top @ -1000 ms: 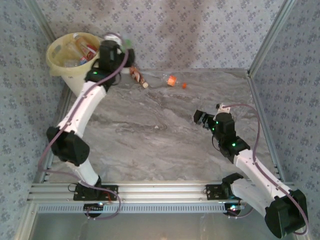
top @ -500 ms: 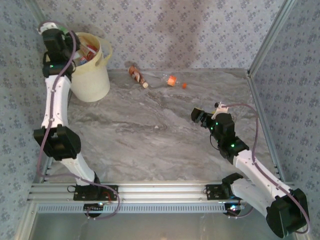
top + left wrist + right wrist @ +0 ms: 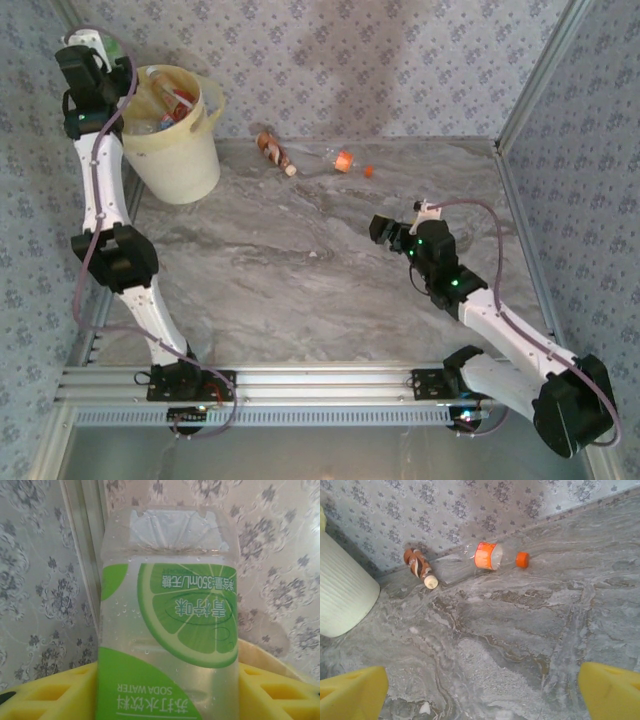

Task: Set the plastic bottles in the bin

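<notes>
Now, the bin (image 3: 190,160) stands just right of and below the left gripper (image 3: 80,62), which is clamped across a green-labelled soda bottle (image 3: 167,620) beside the rim, not over the mouth. I would carry it rightward above the opening before letting go. The right gripper (image 3: 385,232) hangs spread and empty; an orange-labelled bottle (image 3: 492,556) and a brown bottle (image 3: 418,566) lie ahead of it.

Two bottles (image 3: 272,150) on table (image 3: 280,270), right of bin (image 3: 185,165).
</notes>
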Controlling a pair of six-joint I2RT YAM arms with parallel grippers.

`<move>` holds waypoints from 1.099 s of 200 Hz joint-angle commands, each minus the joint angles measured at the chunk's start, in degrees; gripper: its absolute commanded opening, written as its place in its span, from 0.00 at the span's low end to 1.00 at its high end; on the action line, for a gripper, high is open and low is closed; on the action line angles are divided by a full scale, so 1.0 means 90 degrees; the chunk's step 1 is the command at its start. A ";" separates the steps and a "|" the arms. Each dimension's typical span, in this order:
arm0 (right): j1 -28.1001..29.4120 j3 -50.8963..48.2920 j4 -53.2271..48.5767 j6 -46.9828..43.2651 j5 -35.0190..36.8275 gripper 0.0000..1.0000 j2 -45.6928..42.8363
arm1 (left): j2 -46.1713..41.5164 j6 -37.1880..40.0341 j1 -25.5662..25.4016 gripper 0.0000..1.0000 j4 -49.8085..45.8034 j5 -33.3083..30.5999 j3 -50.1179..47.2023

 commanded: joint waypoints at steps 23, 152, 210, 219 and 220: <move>0.0206 0.0326 0.0126 -0.0286 0.0378 1.00 0.0187 | 0.0292 0.0191 0.0142 0.63 -0.0176 -0.0148 0.0285; 0.0214 0.0379 -0.0050 -0.0174 0.0231 1.00 0.0416 | -0.0222 -0.1580 0.0138 0.98 -0.1644 0.0584 0.1055; -0.0225 0.0694 -0.0439 -0.0169 -0.0518 1.00 0.0802 | -0.0752 -0.2582 -0.0369 0.98 -0.2144 0.1049 0.0493; -0.0375 0.0805 -0.0508 -0.0188 -0.0834 1.00 0.0931 | -0.0812 -0.2610 -0.0561 0.98 -0.2171 0.1025 0.0385; -0.0396 0.0818 -0.0518 -0.0193 -0.0871 1.00 0.0955 | -0.0818 -0.2627 -0.0583 0.98 -0.2172 0.1022 0.0379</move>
